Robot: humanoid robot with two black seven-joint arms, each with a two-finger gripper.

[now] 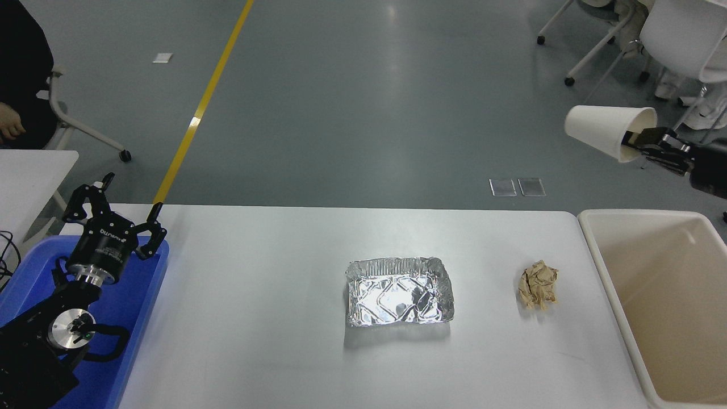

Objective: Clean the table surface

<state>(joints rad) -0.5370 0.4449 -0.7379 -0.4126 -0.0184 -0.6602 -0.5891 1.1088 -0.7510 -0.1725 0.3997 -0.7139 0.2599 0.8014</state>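
Observation:
The white table surface [261, 318] carries a silver foil tray [400, 291] in the middle and a crumpled brown paper ball [538, 284] to its right. High at the right edge, my right gripper [640, 140] is shut on the rim of a white paper cup [608, 130]. The cup lies on its side in the air, its base pointing left, well above the beige bin [670, 307]. My left gripper [116, 207] stands open and parked over the blue bin [136, 295] at the lower left.
The beige bin sits against the table's right end. A smaller white table [28, 176] stands at the far left, with a person's hand [10, 129] and a chair behind it. White chairs [676, 40] stand at the top right.

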